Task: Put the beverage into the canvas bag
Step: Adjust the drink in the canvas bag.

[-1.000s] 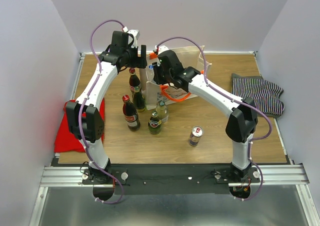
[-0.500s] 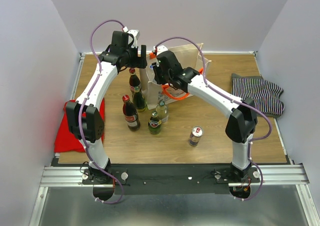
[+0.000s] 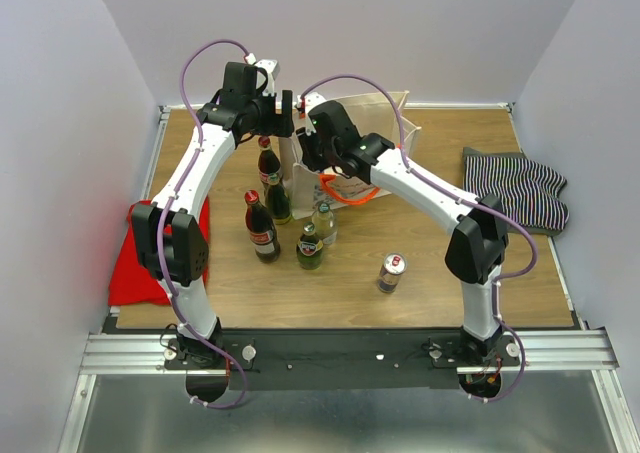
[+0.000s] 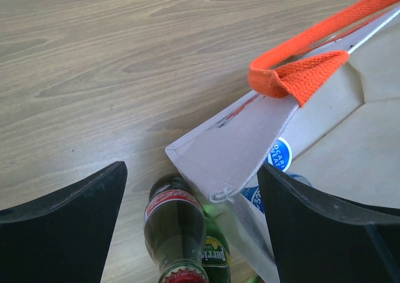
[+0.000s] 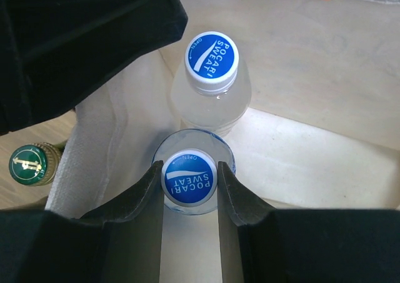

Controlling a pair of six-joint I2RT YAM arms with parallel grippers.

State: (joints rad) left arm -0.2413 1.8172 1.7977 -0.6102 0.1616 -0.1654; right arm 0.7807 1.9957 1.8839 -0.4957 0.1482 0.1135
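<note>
The cream canvas bag [image 3: 385, 108] stands open at the back of the table, with its orange handle [image 4: 300, 77] at the rim. My right gripper [image 5: 190, 177] is inside the bag [image 5: 312, 64], shut on the blue cap of a clear Pocari Sweat bottle [image 5: 190, 184], which it holds upright. A second Pocari Sweat bottle [image 5: 213, 58] stands in the bag just beyond it. My left gripper [image 4: 190, 167] is open, its fingers wide apart on either side of the bag's left corner [image 4: 250, 139], touching nothing I can see.
Left of and in front of the bag stand two cola bottles [image 3: 262, 228] [image 3: 268, 163], two green bottles [image 3: 309, 245] and a clear bottle [image 3: 324, 221]. A can [image 3: 391, 272] stands nearer. A red cloth [image 3: 125, 263] lies far left, a striped cloth [image 3: 515, 188] far right.
My right gripper has moved slightly left with the bottle. The left arm has stayed at the bag's corner.
</note>
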